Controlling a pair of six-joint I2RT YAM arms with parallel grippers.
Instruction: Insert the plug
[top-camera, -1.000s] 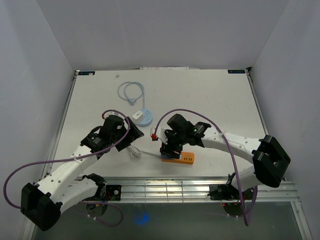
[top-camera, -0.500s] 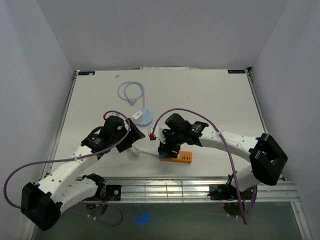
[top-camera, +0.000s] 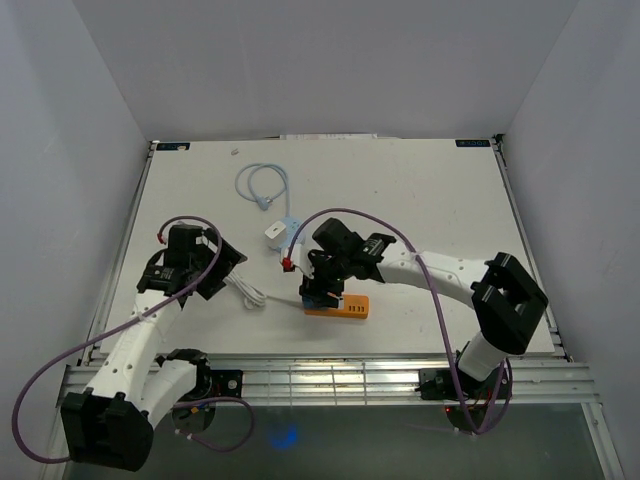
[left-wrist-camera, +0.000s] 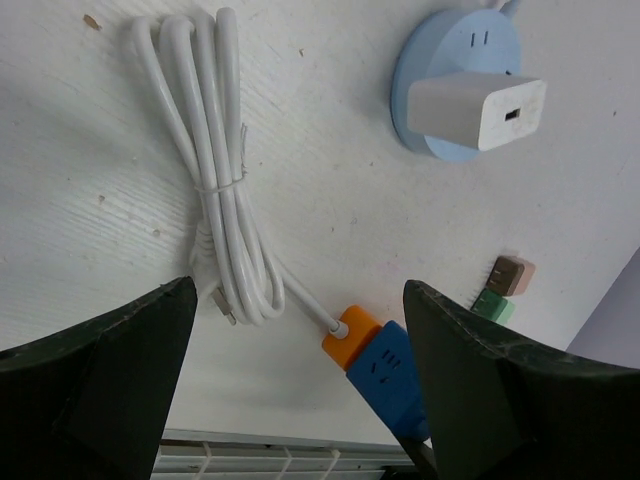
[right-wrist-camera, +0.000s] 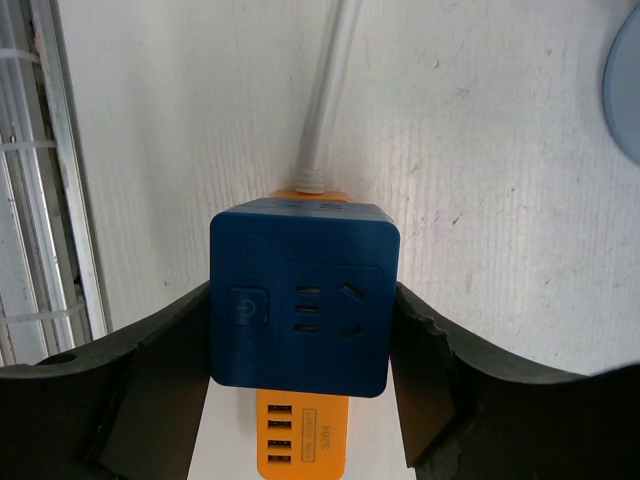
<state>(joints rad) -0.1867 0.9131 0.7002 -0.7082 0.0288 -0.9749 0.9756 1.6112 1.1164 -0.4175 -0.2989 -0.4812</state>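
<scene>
A blue socket cube (right-wrist-camera: 298, 305) on an orange USB base (right-wrist-camera: 300, 440) rests on the table, and my right gripper (right-wrist-camera: 300, 325) is shut on the cube's two sides, socket holes facing the camera. From above this cube (top-camera: 338, 304) sits near the table's front edge under the right gripper (top-camera: 318, 288). Its white cord (left-wrist-camera: 215, 190) lies bundled to the left, pronged end (left-wrist-camera: 226, 310) free. A white charger plug (left-wrist-camera: 476, 111) lies on a light-blue round puck (top-camera: 290, 228). My left gripper (left-wrist-camera: 298, 300) hovers open above the cord, holding nothing.
A thin light-blue cable (top-camera: 262, 185) loops behind the puck toward the table's far side. A slatted metal rail (top-camera: 330, 375) runs along the near edge. Grey walls close in the left, right and back. The right arm's purple cable (top-camera: 400, 240) arches over it.
My left arm has pulled back to the left, away from the cord bundle, staying open. The right gripper has slid the socket cube a little to the left.
</scene>
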